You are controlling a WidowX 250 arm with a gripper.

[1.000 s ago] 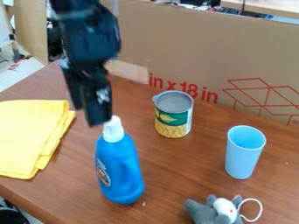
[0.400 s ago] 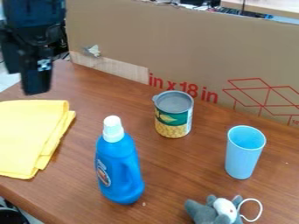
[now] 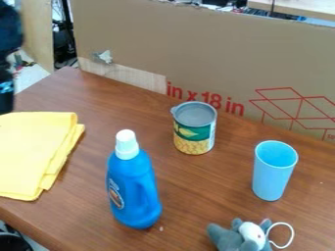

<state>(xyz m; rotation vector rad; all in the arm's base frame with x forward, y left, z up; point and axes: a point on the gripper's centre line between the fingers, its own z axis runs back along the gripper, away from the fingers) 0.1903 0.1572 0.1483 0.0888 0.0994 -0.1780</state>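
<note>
Nearest to me lies 1 grey-and-white plush toy (image 3: 252, 234) with white string loop. Behind stand 1 blue plastic bottle (image 3: 132, 188) with white cap and 1 light-blue cup (image 3: 270, 176). The folded yellow cloth (image 3: 33, 152) lies at the view's left. Near its far side is my black gripper (image 3: 5, 104); I cannot tell if it is wide or narrow. Farther right stands 1 green-and-yellow metal can (image 3: 194, 133), before brown cardboard (image 3: 196, 54).

Yellow cloth (image 3: 36, 152) — matt; blue bottle (image 3: 132, 188) — glossy plastic.
</note>
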